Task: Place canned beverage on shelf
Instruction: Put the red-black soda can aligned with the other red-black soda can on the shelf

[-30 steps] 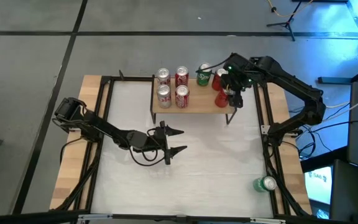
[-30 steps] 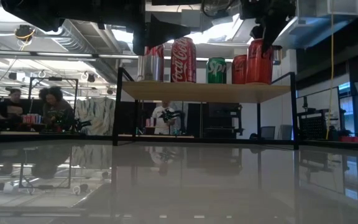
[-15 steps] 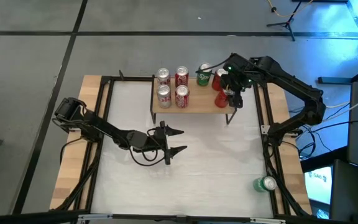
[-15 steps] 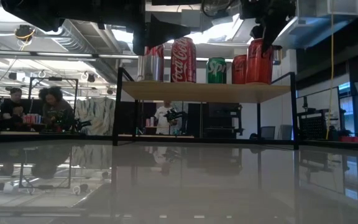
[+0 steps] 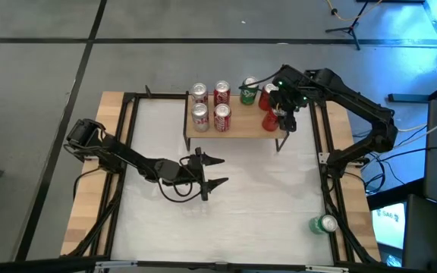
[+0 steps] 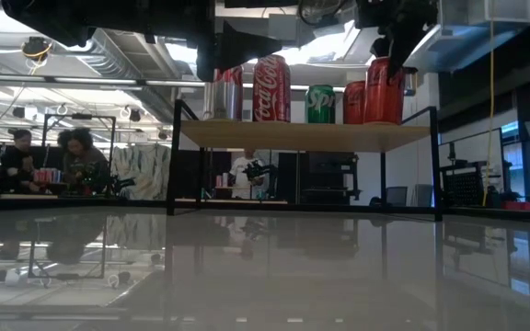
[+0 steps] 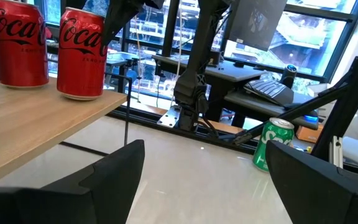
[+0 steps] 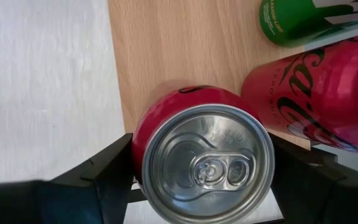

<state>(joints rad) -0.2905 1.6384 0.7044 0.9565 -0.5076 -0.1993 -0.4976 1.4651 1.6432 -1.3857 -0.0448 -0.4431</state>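
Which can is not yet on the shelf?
The green can near the table's front right corner; all the others stand on the shelf.

Wooden shelf (image 5: pixel 237 127) holds seven cans; white table (image 5: pixel 249 208) carries one green can (image 5: pixel 325 224)

From above, my right gripper (image 5: pixel 283 114) covers part of the red can (image 5: pixel 270 120) at the shelf's (image 5: pixel 234 126) right end. Whether my fingers (image 8: pixel 114 174) press its sides or stand just clear, I cannot tell. At table height, the top edge cuts off both my arms, and the people (image 6: pixel 49 161) behind are too small to make out.
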